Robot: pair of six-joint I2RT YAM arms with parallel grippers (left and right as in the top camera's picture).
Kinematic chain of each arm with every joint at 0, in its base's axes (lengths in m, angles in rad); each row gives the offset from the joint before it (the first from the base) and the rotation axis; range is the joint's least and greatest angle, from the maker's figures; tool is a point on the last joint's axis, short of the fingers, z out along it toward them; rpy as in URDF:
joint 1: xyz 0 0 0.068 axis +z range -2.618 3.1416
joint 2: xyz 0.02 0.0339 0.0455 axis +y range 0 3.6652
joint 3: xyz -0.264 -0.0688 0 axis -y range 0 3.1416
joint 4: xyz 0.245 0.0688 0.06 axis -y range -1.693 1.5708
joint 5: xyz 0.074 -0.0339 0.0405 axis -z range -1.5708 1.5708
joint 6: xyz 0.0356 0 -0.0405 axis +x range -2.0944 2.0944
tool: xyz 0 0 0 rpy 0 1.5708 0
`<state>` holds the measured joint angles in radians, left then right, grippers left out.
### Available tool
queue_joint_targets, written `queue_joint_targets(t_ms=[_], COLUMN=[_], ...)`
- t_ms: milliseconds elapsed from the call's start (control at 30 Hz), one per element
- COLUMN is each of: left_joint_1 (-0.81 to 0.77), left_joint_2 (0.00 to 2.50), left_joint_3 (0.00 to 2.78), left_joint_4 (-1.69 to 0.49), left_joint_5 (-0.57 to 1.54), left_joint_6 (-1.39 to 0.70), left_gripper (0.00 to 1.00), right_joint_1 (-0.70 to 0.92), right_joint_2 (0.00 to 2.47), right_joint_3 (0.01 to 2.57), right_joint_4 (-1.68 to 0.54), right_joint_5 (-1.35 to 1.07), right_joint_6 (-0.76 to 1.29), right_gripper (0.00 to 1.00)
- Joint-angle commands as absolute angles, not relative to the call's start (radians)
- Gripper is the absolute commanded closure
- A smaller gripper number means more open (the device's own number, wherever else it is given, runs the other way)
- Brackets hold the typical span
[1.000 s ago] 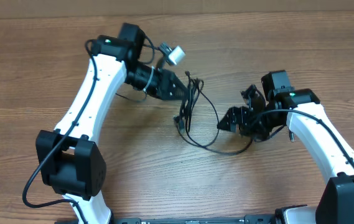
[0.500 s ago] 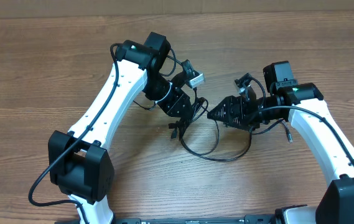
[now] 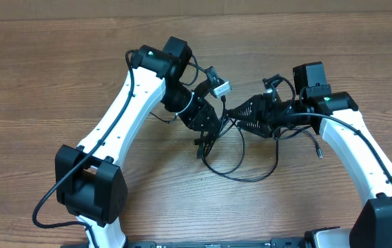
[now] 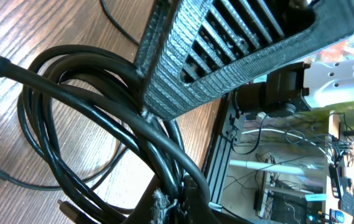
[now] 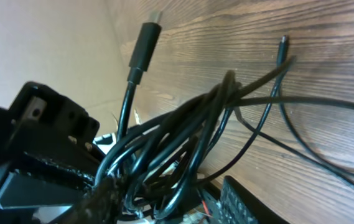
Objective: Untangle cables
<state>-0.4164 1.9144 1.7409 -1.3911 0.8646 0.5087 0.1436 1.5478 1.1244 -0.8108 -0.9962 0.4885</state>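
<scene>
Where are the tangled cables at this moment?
In the overhead view, the cables sit near the table's middle, bunched between the left gripper and the right gripper, with loose loops lying toward the near edge.

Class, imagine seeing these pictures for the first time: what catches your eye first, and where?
The left gripper and right gripper meet almost tip to tip over the middle of the wooden table. Between them sits a knot of black cables, pinched by the left gripper, with loose loops trailing onto the wood.

overhead: high, straight down on surface (image 3: 37, 83) | left wrist: close on cables (image 4: 164, 155) | right wrist: close, low angle | shared: same cables (image 5: 186, 121) mid-surface
</scene>
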Motion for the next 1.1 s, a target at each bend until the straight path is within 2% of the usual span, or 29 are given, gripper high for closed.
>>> queue_joint_targets(t_ms=[0,300,500,567,633,700,867,1067], left_joint_1=[-0.434,-0.439,-0.439,-0.439,-0.436,-0.425,-0.373,-0.347], left_joint_2=[1.902,1.902,1.902,1.902,1.902,1.902,1.902,1.902], left_joint_3=[1.752,1.752,1.752,1.752,1.752,1.752,1.752,1.752], left_joint_4=[-1.390,-1.406,-1.412,-1.409,-1.397,-1.386,-1.383,-1.383], left_joint_5=[0.940,0.944,0.944,0.935,0.909,0.868,0.842,0.883], left_joint_6=[0.540,0.548,0.548,0.548,0.547,0.541,0.509,0.508], left_gripper=[0.96,0.96,0.96,0.86,0.65,0.55,0.55,0.54], right_joint_1=[0.139,0.139,0.139,0.139,0.139,0.139,0.139,0.139], right_joint_2=[1.551,1.551,1.551,1.551,1.551,1.551,1.551,1.551], right_joint_3=[1.148,1.148,1.148,1.147,1.147,1.147,1.146,1.146], right_joint_4=[-0.789,-0.731,-0.683,-0.686,-0.695,-0.713,-0.834,-0.849], right_joint_5=[-1.006,-0.989,-0.989,-0.989,-0.988,-0.984,-0.854,-0.857], right_joint_6=[0.584,0.667,0.708,0.707,0.699,0.659,0.616,0.567], right_gripper=[0.60,0.69,0.96,0.96,0.96,0.96,0.96,0.96])
